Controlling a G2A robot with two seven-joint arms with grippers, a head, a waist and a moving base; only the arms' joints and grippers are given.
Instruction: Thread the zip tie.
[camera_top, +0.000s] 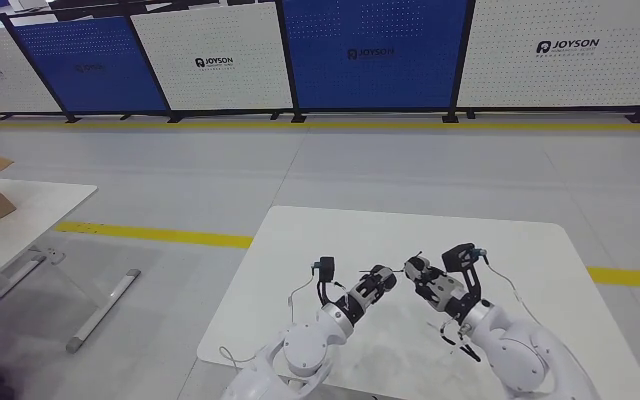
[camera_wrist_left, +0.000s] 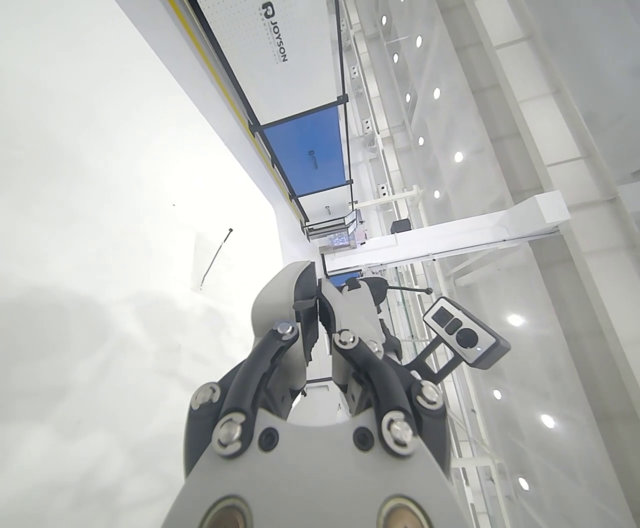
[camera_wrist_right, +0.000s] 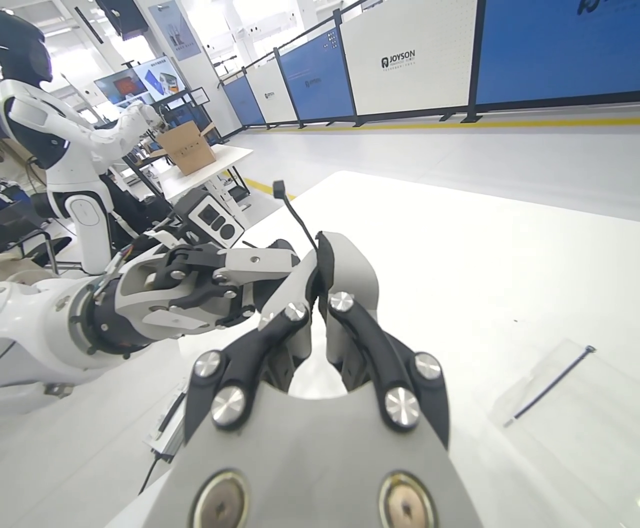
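Your right gripper (camera_wrist_right: 320, 262) is clamped on the black zip tie (camera_wrist_right: 298, 216), held above the white table (camera_wrist_right: 475, 240) with the head end sticking up clear of the fingers. Your left gripper (camera_wrist_left: 316, 295) is pinched closed just beside the right one, but you can't tell from here whether it has any of the strap. A second zip tie (camera_wrist_right: 552, 382) lies flat on a clear sheet (camera_wrist_right: 575, 395) on the table, well apart from both grippers.
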